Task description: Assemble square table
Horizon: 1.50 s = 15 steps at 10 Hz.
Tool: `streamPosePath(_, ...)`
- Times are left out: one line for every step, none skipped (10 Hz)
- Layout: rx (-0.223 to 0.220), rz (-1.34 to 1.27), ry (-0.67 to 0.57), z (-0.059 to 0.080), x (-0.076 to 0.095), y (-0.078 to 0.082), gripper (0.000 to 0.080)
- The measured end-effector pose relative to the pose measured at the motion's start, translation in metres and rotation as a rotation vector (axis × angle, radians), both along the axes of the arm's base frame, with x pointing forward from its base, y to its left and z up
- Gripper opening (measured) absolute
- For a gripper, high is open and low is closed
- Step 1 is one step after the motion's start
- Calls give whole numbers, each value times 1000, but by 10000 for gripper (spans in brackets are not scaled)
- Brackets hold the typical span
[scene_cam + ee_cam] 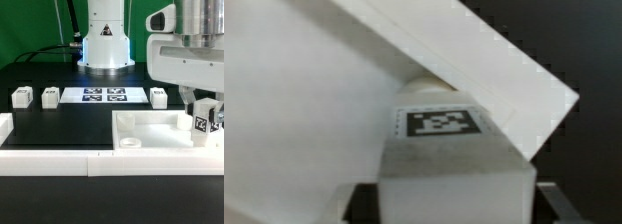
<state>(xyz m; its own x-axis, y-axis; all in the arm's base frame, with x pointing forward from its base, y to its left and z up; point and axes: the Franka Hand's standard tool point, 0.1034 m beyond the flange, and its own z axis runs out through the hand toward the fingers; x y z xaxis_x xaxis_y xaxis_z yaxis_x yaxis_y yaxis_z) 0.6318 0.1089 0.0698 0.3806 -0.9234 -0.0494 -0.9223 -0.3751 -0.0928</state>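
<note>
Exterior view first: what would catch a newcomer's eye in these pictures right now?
The hand, at the exterior view's right, grips a tagged white leg by the right end of the square tabletop; the wrist view shows that leg's tag. Behind, the marker board lies between two spare legs on the exterior view's left and a third leg on its right.

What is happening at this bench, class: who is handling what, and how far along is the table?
The robot's gripper is shut on one table leg, holding it at the corner of the square tabletop on the exterior view's right. Three spare legs sit loose at the back, flanking the marker board. No leg looks fitted yet.
</note>
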Motion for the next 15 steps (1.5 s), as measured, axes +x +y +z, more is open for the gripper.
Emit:
streamPosePath(24, -160, 20, 0, -1, 0, 294)
streamPosePath(48, -296, 38, 0, -1, 1, 294)
streamPosePath(78, -422, 51, -1, -2, 2, 294)
streamPosePath(101, -569, 66, -1, -3, 2, 294)
streamPosePath(105, -649, 75, 0, -2, 3, 294)
streamPosePath(109, -698, 86, 0, -3, 2, 294)
streamPosePath(112, -739, 90, 0, -3, 2, 294)
streamPosePath(112, -787, 94, 0, -3, 2, 294)
streamPosePath(104, -802, 103, 0, -4, 2, 294)
streamPosePath(98, -794, 108, 1, -5, 1, 294)
streamPosePath(99, -789, 106, 0, -5, 1, 307)
streamPosePath(98, -789, 107, 0, -5, 1, 307)
streamPosePath(98, -788, 107, 0, -5, 1, 482)
streamPosePath(98, -787, 107, 0, -5, 1, 599)
streamPosePath(100, -777, 104, 3, -5, 3, 599)
